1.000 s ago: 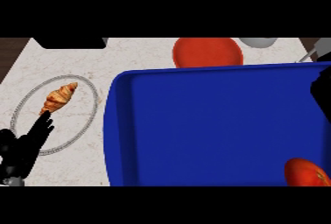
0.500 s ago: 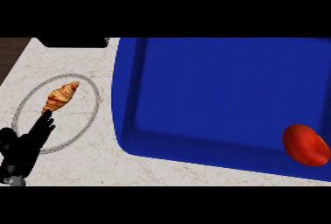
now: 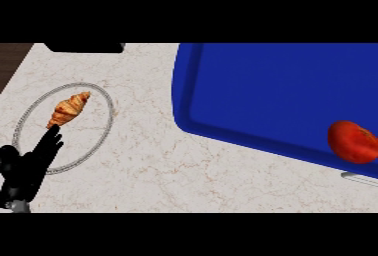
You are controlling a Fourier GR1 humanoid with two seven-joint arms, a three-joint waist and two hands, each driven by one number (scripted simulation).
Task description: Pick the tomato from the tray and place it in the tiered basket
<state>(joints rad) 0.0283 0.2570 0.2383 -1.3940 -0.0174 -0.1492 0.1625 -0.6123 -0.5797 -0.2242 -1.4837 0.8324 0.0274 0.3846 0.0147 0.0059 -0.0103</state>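
A red tomato (image 3: 354, 141) lies on the blue tray (image 3: 266, 85) near the tray's lower right rim, at the right edge of the head view. The tray fills the upper right and sits tilted across the picture. My left hand (image 3: 29, 167) shows at the lower left, open with its fingers pointing up, resting over the rim of a plate. It is far from the tomato. My right hand does not show. No tiered basket is clearly visible.
A round plate (image 3: 100, 125) on the marble counter holds a croissant (image 3: 68, 109) just above my left hand. A dark object (image 3: 83, 47) sits at the counter's top edge. A thin grey metal piece (image 3: 359, 178) pokes out below the tray's lower right rim.
The tray and tomato have shifted up and to the right in the view, exposing more counter below. A red object once beyond the tray is now hidden by it. My left hand has stayed still.
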